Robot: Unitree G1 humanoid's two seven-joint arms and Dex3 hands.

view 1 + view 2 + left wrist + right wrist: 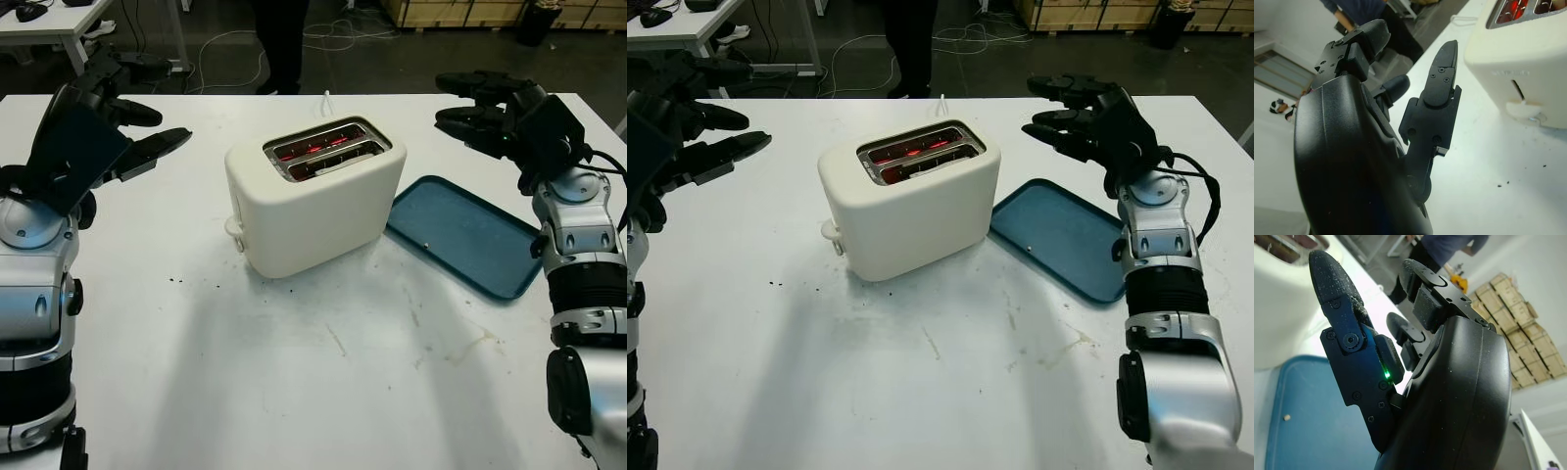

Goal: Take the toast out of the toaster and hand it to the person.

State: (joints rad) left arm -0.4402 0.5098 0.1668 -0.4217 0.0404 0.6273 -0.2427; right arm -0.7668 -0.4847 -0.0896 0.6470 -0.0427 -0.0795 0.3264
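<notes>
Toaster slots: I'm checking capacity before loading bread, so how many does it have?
2. Both sit side by side on top of the white toaster: a far slot and a near slot, both glowing red inside.

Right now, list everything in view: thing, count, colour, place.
Boxy two-slot toaster: one, cream, table centre; slots glowing red inside; lever on its left end.
Flat rectangular plastic tray: one, blue-teal, right of the toaster, a small crumb on it.
Table: one, white, scuffed, dark crumbs left of the toaster.
Toaster cord: one, white, behind the toaster.
Cardboard boxes: several, tan, far right on the floor.
Person: one, dark trousers, standing beyond the table.
Left hand: black, open, raised left of the toaster.
Right hand: black, open, raised above the tray's far end.
</notes>
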